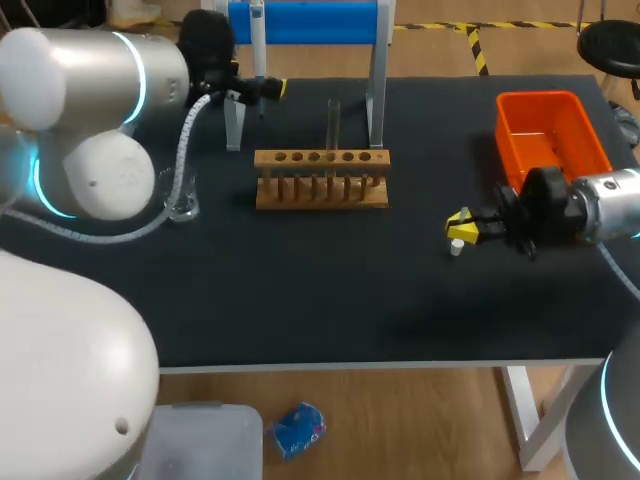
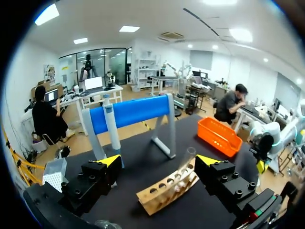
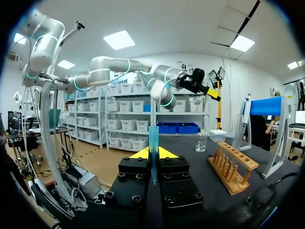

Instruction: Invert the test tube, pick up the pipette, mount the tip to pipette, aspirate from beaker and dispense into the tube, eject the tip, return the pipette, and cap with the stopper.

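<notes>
My right gripper [image 3: 153, 157] is shut on a slim blue pipette tip [image 3: 153, 143] that stands upright between its yellow fingertips. In the head view this gripper [image 1: 462, 228] hovers right of the wooden tube rack [image 1: 320, 180]. A clear test tube [image 1: 334, 122] stands upright in the rack. My left gripper [image 2: 159, 162] is open and empty, high behind the rack, facing the tube [image 2: 187, 160] and the blue stand [image 2: 131, 112]. The pipette [image 2: 110, 129] hangs on that stand. A glass beaker [image 1: 182, 196] sits left of the rack.
An orange bin [image 1: 550, 135] stands at the back right, behind my right arm. The blue pipette stand [image 1: 305, 20] spans the back edge behind the rack. A small pale piece [image 1: 457, 247] lies just under my right fingertips; I cannot tell what it is.
</notes>
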Controlling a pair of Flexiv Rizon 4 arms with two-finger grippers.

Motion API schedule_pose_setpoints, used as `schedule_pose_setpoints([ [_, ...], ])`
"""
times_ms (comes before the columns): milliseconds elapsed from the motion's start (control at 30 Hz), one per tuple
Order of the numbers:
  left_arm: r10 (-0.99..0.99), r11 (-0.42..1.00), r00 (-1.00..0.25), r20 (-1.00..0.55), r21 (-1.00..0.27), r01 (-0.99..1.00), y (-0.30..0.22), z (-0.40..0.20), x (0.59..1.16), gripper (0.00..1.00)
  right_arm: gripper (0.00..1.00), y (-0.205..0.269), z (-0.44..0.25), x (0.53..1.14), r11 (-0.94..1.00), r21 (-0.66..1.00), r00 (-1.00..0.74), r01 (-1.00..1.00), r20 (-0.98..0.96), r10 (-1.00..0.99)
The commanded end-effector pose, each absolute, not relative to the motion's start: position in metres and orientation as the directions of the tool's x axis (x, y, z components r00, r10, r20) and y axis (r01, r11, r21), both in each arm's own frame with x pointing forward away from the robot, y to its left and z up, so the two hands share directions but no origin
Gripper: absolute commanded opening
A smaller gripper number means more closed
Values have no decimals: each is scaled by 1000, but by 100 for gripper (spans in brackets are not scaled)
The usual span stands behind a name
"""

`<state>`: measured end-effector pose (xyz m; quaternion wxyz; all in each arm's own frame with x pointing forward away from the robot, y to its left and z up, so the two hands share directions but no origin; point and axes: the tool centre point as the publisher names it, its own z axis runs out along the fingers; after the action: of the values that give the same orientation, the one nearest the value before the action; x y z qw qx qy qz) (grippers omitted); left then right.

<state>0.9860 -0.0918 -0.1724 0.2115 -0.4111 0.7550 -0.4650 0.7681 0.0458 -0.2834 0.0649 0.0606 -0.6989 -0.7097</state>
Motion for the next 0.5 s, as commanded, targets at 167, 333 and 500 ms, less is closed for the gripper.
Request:
schedule_pose_setpoints([
  [167, -929, 160, -370, 12, -889, -430, -102, -193, 1030, 100, 0, 45, -284, 768, -15, 1000, -984, 7, 5, -179],
  [333, -946, 128, -323, 21, -892, -433, -97, -194, 1046, 100, 0, 45, -284, 768, -15, 1000, -984, 7, 5, -179],
  [500, -946, 128, -323, 21, -892, -433, -97, -194, 1046, 100, 0, 45, -284, 768, -15, 1000, -984, 7, 5, -179],
])
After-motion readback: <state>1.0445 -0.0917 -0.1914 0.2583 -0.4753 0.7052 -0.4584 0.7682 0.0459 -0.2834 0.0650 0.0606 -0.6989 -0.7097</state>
